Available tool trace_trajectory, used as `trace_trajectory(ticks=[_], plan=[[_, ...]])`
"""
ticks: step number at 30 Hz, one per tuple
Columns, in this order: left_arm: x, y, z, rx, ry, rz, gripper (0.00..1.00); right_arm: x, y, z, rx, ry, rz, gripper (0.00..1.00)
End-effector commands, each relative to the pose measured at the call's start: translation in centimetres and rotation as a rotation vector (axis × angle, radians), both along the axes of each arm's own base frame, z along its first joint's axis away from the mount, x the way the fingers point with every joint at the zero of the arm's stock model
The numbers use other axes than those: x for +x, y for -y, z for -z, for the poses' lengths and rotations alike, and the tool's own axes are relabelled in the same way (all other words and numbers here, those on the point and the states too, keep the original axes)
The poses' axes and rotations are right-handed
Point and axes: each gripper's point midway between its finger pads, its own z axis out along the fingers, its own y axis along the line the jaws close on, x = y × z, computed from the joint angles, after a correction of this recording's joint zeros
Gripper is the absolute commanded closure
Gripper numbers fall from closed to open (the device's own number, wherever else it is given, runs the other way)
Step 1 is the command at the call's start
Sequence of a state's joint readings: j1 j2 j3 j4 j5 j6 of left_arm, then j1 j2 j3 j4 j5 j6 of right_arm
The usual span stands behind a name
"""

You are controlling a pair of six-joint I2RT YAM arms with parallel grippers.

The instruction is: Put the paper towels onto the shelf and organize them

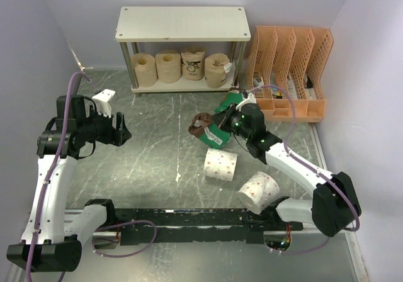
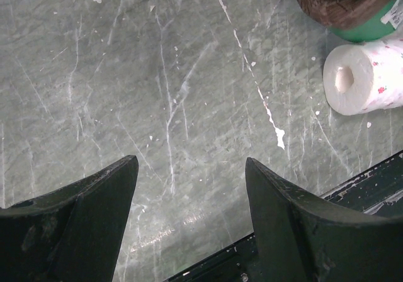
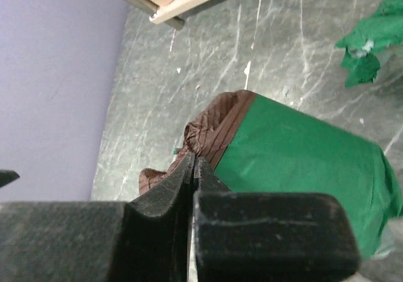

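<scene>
The shelf [image 1: 182, 22] stands at the back with four tan rolls [image 1: 169, 66] on its lower board; its top board is bare. My right gripper [image 1: 221, 123] is shut, its tips [image 3: 195, 163] pinched at the brown top [image 3: 211, 128] of a green-wrapped roll [image 1: 214, 136], which lies tilted in mid-table. Some crumpled green wrapping [image 1: 230, 99] sits just behind it, partly hidden by the arm. Two white pink-dotted rolls [image 1: 220, 164] [image 1: 258, 191] lie on their sides near the front. My left gripper [image 1: 124, 131] is open and empty over bare table [image 2: 189, 169].
An orange perforated file organizer [image 1: 289, 68] stands right of the shelf. Purple walls close in left, back and right. A black rail [image 1: 189, 219] runs along the near edge. In the left wrist view one white roll [image 2: 365, 77] lies at upper right.
</scene>
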State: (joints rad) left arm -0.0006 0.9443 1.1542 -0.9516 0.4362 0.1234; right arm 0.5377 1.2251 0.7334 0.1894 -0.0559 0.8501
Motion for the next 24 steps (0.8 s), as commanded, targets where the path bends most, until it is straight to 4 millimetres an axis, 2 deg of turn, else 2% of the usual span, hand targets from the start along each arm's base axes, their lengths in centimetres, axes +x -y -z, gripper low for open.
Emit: trace_trajectory(ticks=[1,5,6,7,9,10,13,15,16,17,18,22,24], plan=[[0.3,-0.4,-0.6,0.005,0.039,-0.019,0.20,1.5,-0.8,-1.4,0.000,-0.002,-0.017,1.00],[0.3,-0.4,-0.6,0.005,0.039,-0.021,0.20,1.7,-0.7,1.1,-0.136,-0.044,-0.060,0.99],[0.3,-0.4,-0.6,0.005,0.040,-0.020,0.20,1.8,-0.7,1.2,-0.173,-0.048,-0.079,0.91],[0.3,-0.4,-0.6,0.004,0.037,-0.018,0.20,1.7,-0.9,1.2,-0.209,-0.053,-0.102,0.87],[0.4,-0.3,-0.5,0.003,0.032,-0.015,0.20,1.6,-1.0,0.9,-0.272,-0.035,-0.126,0.83],[0.4,-0.3,-0.5,0.003,0.031,-0.015,0.20,1.8,-1.0,-0.2,-0.287,-0.010,-0.120,0.82],[0.4,-0.3,-0.4,0.003,0.028,-0.014,0.20,2.1,0.3,-0.4,-0.357,-0.010,-0.079,0.75],[0.4,-0.3,-0.4,0.003,0.028,-0.015,0.20,2.0,1.0,-0.2,-0.411,-0.018,-0.069,0.57],[0.4,-0.3,-0.4,0.002,0.028,-0.014,0.20,2.0,1.3,-0.2,-0.438,-0.022,-0.066,0.42],[0.5,-0.3,-0.3,0.002,0.026,-0.014,0.20,1.8,1.5,-0.3,-0.474,-0.028,-0.067,0.15],[0.5,-0.3,-0.3,0.002,0.023,-0.014,0.20,1.7,1.6,-0.3,-0.516,-0.027,-0.073,0.02],[0.6,-0.3,-0.1,0.002,0.017,-0.012,0.20,1.4,2.2,-0.2,-0.690,-0.034,-0.079,0.00],[0.6,-0.3,-0.1,0.002,0.017,-0.012,0.20,1.5,2.4,0.4,-0.705,-0.035,-0.080,0.00]])
